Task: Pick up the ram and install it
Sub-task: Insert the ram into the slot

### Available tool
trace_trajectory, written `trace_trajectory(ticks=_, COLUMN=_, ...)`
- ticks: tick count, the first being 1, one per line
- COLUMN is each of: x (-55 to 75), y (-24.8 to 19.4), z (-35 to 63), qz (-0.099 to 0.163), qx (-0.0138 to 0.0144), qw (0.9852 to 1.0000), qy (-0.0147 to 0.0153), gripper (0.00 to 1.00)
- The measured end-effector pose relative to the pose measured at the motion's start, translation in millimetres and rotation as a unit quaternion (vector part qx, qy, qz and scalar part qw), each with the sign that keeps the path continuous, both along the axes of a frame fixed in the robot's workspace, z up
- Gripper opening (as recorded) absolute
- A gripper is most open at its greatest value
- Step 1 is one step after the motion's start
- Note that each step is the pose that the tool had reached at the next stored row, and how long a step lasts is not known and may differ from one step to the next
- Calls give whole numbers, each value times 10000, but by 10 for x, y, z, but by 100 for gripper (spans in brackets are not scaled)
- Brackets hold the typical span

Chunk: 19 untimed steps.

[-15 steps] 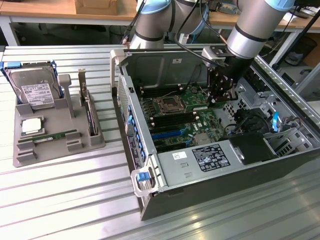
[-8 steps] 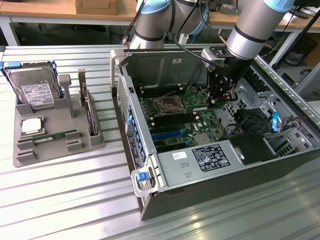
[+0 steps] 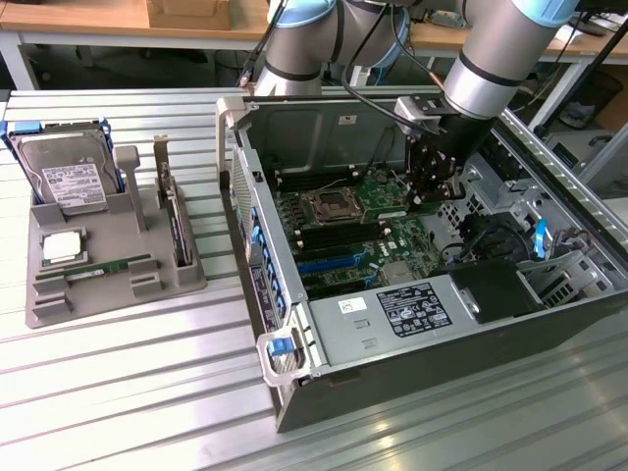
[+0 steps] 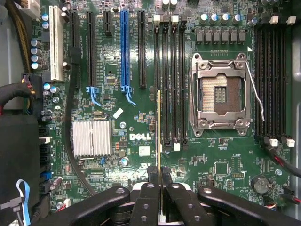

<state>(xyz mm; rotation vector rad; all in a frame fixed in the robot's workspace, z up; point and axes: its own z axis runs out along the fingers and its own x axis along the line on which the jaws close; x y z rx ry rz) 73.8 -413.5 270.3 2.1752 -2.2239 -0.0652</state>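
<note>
My gripper [image 4: 159, 175] is shut on the ram [image 4: 159, 132], a thin green stick seen edge-on between the two fingertips. The stick hangs over the motherboard [image 4: 136, 136], in line with the bank of black memory slots [image 4: 169, 80] beside the open processor socket [image 4: 221, 94]. Whether its lower edge touches a slot I cannot tell. In the exterior view the gripper [image 3: 424, 196] reaches down into the open computer case [image 3: 294, 334]. A second, matching green stick [image 3: 108, 267] lies in the grey holder [image 3: 49, 294] at the exterior view's left.
The holder also carries a hard drive [image 3: 64, 177], a square silver processor chip [image 3: 61, 247] and an upright expansion card [image 3: 175, 221]. Another slot bank [image 4: 270, 80], a silver heatsink [image 4: 91, 138] and black cables [image 4: 70, 141] lie around the board. The case walls close in on the arm.
</note>
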Motion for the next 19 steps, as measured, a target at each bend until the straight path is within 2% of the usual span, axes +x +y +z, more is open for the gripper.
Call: trace_trajectory(ticks=19, x=0, y=0, z=-46, qz=0, qx=0, qw=10000, qy=0, gripper=12)
